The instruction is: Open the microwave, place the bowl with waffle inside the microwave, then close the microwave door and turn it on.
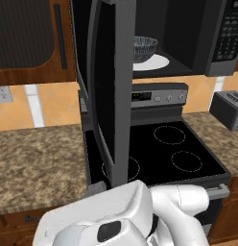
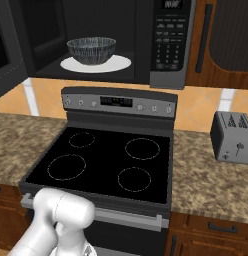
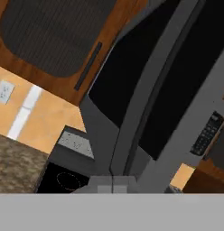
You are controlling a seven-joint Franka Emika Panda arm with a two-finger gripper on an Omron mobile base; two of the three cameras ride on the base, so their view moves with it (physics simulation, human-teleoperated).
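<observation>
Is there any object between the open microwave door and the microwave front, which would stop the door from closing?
Nothing visible does. The bowl sits fully inside the microwave on the turntable, behind the opening. The microwave door stands open, with free space beside it.

Blue-grey striped bowl (image 2: 91, 49); dark grey microwave (image 2: 121, 40); black stove (image 2: 103, 162).

Microwave door (image 3: 132, 85): swung open, edge-on, black glass on both sides. Keypad panel (image 3: 206, 134): right. Wooden cabinet (image 3: 55, 40): upper left. Stove (image 3: 64, 178): below, burner ring faint. Wall outlet (image 3: 4, 91): left. Tool tips: not clearly discernible.
</observation>
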